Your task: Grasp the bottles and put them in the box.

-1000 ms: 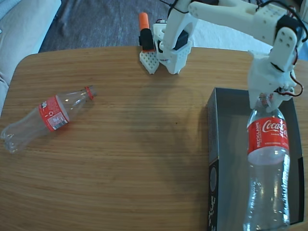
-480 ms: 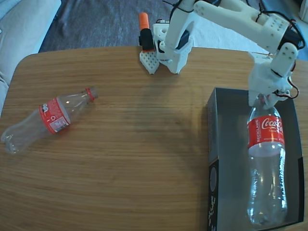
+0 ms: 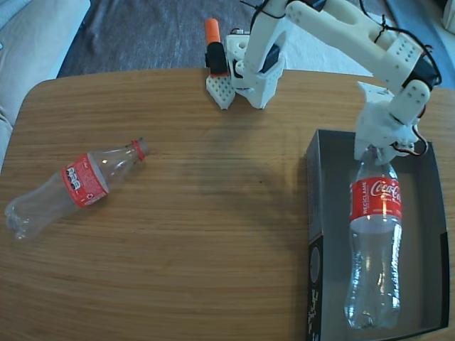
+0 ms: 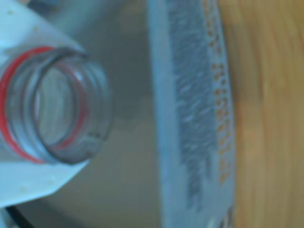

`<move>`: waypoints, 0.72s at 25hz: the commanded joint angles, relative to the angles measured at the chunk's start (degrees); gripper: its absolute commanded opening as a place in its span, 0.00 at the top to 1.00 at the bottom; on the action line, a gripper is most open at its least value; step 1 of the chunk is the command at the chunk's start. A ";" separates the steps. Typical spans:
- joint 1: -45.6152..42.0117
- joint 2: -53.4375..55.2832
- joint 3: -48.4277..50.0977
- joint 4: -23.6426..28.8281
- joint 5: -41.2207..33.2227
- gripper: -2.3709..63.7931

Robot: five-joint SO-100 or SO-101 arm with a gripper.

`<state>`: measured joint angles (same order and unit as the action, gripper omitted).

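Note:
A clear bottle (image 3: 375, 241) with a red label lies lengthwise inside the dark box (image 3: 316, 213) at the right of the fixed view, its neck pointing to the far end. My gripper (image 3: 375, 150) is shut on that neck. In the wrist view the open bottle mouth (image 4: 100, 102) with its red ring sits between my white fingers (image 4: 33, 183), with the box wall (image 4: 190, 114) beside it. A second bottle (image 3: 78, 186) lies on its side on the wooden table (image 3: 213, 213) at the left, far from the gripper.
The arm's white base (image 3: 252, 71) and an orange-topped part (image 3: 215, 46) stand at the table's far edge. A pale cushion (image 3: 35, 35) shows beyond the table's rounded far-left corner. The box's right edge strip holds no bottle.
The held bottle has come down from a steep tilt to lie low in the box, and the gripper has dropped and shifted left with it. The left bottle appears slightly lower in the picture.

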<state>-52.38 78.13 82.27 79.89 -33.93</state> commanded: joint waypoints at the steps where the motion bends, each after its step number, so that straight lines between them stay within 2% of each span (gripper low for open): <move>1: 0.00 3.60 0.62 -1.14 -0.53 0.95; 7: 0.18 3.96 4.04 -5.10 -0.62 0.95; 18: 2.37 4.66 7.12 -6.42 -4.75 0.95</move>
<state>-50.45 78.13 89.91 73.65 -38.58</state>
